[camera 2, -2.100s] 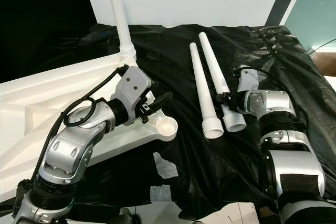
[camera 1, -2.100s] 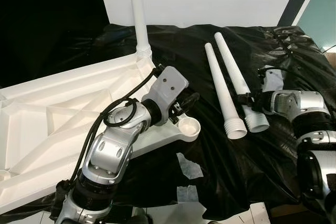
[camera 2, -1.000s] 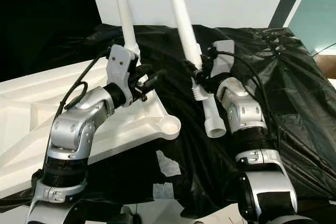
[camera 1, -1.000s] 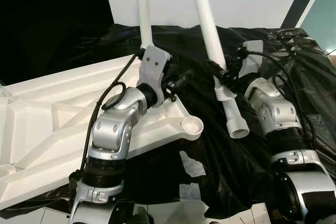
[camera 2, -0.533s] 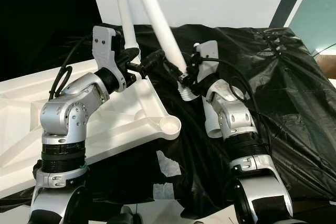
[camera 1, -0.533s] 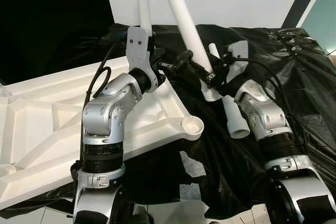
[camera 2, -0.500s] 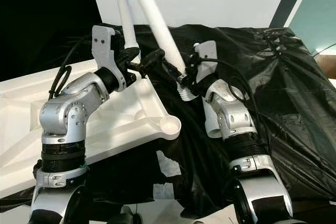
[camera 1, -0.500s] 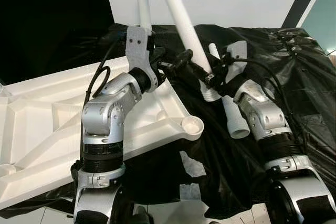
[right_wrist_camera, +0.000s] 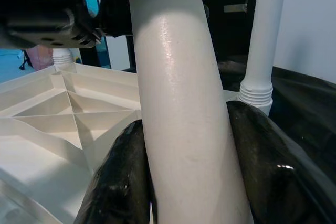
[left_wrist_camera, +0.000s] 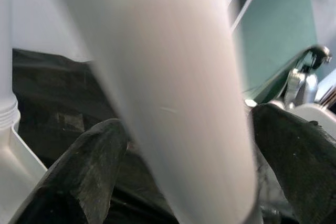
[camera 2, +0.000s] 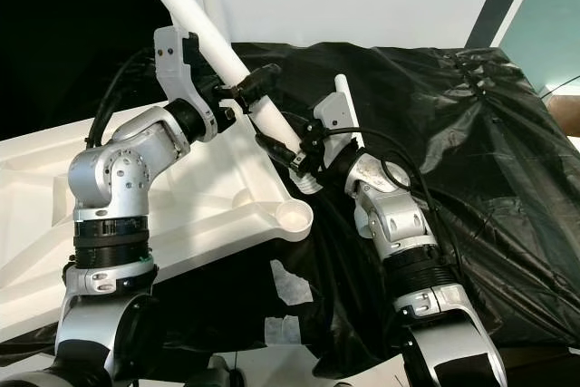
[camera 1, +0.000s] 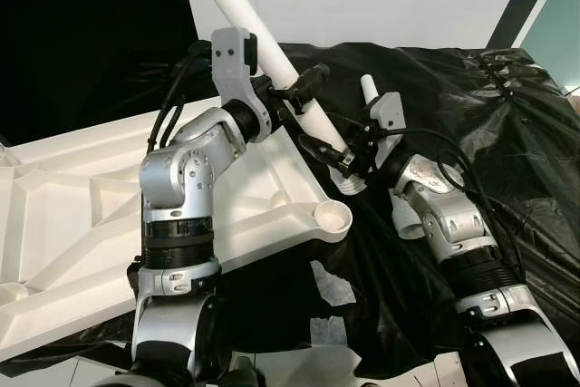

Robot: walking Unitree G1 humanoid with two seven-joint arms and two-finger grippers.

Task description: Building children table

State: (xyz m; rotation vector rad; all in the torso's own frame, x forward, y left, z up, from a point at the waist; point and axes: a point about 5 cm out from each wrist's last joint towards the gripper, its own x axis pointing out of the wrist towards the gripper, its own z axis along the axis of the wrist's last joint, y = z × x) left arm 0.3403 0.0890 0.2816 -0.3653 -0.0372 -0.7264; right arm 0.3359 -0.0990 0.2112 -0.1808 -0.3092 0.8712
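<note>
Above the corner socket (camera 1: 333,217) of the upturned white tabletop (camera 1: 82,224), a white table leg (camera 1: 272,56) is held slanted, clamped by the right gripper (camera 1: 337,159) near its threaded end and straddled by the left gripper (camera 1: 294,97) higher up. It should be stood upright, centred over the socket, then screwed in.

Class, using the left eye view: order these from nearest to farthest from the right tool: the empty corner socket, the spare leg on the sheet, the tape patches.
From the right tool:
1. Empty corner socket, just below it.
2. Spare leg, beside the forearm; nearly as close, hard to separate.
3. Tape patches, near the front edge.
</note>
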